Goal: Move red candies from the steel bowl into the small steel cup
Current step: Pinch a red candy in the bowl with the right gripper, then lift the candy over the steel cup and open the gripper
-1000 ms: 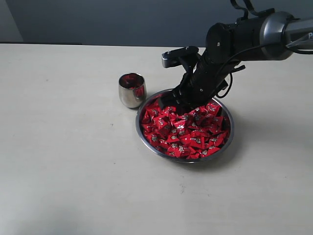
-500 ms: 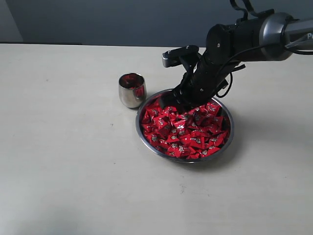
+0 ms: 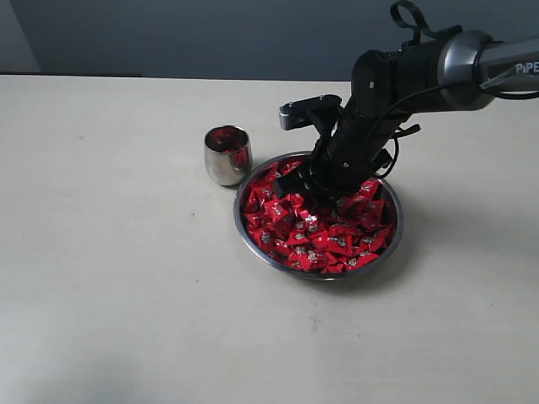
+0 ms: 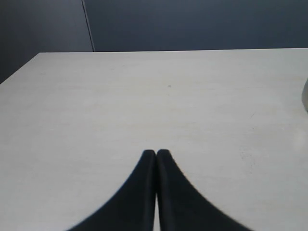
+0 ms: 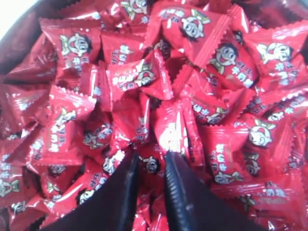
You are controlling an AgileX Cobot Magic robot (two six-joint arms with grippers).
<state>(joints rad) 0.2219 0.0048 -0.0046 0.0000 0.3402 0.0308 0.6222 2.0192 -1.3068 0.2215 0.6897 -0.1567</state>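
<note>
We see a wide, shallow round bowl of shiny steel point(image 3: 321, 275) resting on the pale, matte table point(image 3: 118, 252), a little right of the middle in the exterior view. It is heaped with small red candies in crinkled shiny wrappers point(image 3: 324, 240), each printed with a small white-and-silver figure. Just beside its upper-left rim stands the small polished steel cup with a rounded belly point(image 3: 227, 156), upright; we cannot tell whether it touches the bowl. Its inside shows a red gleam, but we cannot tell from here whether that is a candy or a reflection. The right arm, black with a silver link, reaches in from the upper right and bends down into the bowl, and its right tool point(image 3: 310, 195) is down among the candies toward the far side of the heap. In the right wrist view its two dark fingers stand only a narrow gap apart, and the red wrappers of the heap show through that gap, so we read it as still part open and not yet pinching one of the red candies. The left tool point(image 4: 156, 153) is away from all this, over bare table, its two black fingers pressed together with nothing between them.
</note>
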